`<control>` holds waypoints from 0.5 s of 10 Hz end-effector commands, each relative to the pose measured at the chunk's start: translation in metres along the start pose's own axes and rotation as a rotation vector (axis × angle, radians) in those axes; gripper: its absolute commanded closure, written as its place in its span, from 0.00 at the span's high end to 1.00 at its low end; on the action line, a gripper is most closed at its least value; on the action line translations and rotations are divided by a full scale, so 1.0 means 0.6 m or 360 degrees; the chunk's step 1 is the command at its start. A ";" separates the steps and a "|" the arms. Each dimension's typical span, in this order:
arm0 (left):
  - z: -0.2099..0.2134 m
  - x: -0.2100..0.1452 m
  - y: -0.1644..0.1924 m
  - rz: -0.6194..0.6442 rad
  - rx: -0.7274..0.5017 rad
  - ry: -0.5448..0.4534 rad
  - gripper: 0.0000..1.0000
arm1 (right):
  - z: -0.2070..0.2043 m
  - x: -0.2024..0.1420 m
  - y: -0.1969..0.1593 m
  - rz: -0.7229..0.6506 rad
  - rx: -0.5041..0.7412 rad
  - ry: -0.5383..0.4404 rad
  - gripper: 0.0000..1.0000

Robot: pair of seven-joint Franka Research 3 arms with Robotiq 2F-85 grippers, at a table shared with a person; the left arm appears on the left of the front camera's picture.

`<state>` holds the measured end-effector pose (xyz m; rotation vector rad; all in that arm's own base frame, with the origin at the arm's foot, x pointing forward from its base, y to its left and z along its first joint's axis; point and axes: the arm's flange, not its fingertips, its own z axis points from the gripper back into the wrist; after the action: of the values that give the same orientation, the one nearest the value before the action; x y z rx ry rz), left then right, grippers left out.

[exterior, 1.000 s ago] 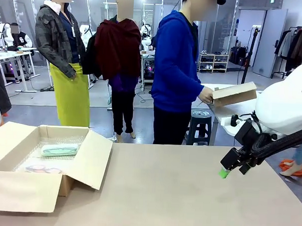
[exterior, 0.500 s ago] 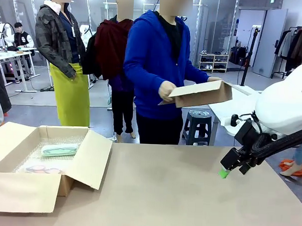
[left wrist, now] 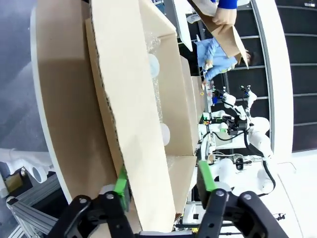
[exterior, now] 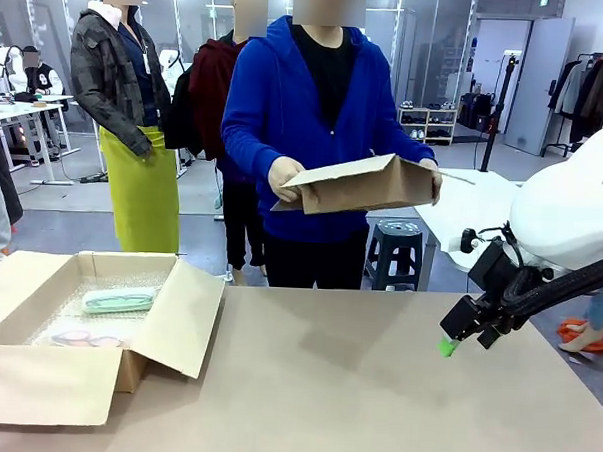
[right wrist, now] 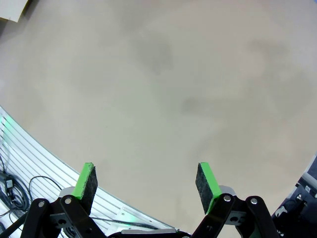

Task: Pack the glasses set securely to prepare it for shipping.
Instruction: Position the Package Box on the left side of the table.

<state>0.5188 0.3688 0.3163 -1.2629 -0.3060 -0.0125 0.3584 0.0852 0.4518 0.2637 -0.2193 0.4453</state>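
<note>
The glasses set lies inside an open brown cardboard box [exterior: 177, 326] at the table's left: the mint green case [exterior: 120, 299] towards the back, the pale pink case [exterior: 76, 336] nearer me, both on bubble wrap. In the left wrist view my left gripper [left wrist: 163, 181] is open, its green pads astride a flap of the box [left wrist: 133, 114], with a gap on one side. My right gripper [exterior: 455, 333] hovers low over the table's right side, far from the box. It is open over bare tabletop in its own view [right wrist: 146, 181].
Across the table a person in a blue hoodie holds a second, flatter cardboard box [exterior: 358, 183] in both hands at chest height. The tan table [exterior: 354, 388] is bare between the open box and my right gripper. Its rounded edge [right wrist: 59, 148] runs near the right fingers.
The person has turned to face the table and carried the flat cardboard box from the right to in front of the chest. My right arm has stayed still.
</note>
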 end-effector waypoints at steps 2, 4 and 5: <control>0.015 -0.013 -0.092 -0.0220 0.0344 -0.0082 1.00 | 0.000 -0.001 0.001 0.0024 0.0010 -0.0003 1.00; -0.018 -0.039 -0.251 -0.0582 0.0759 -0.0051 0.91 | 0.000 -0.001 0.001 0.0024 0.0010 -0.0003 1.00; -0.055 -0.060 -0.327 -0.0844 0.0886 0.0040 0.91 | 0.000 -0.001 0.001 0.0024 0.0010 -0.0003 1.00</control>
<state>0.4952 0.3326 0.4700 -0.7960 -0.4915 -0.2916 0.3584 0.0851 0.4518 0.2637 -0.2193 0.4452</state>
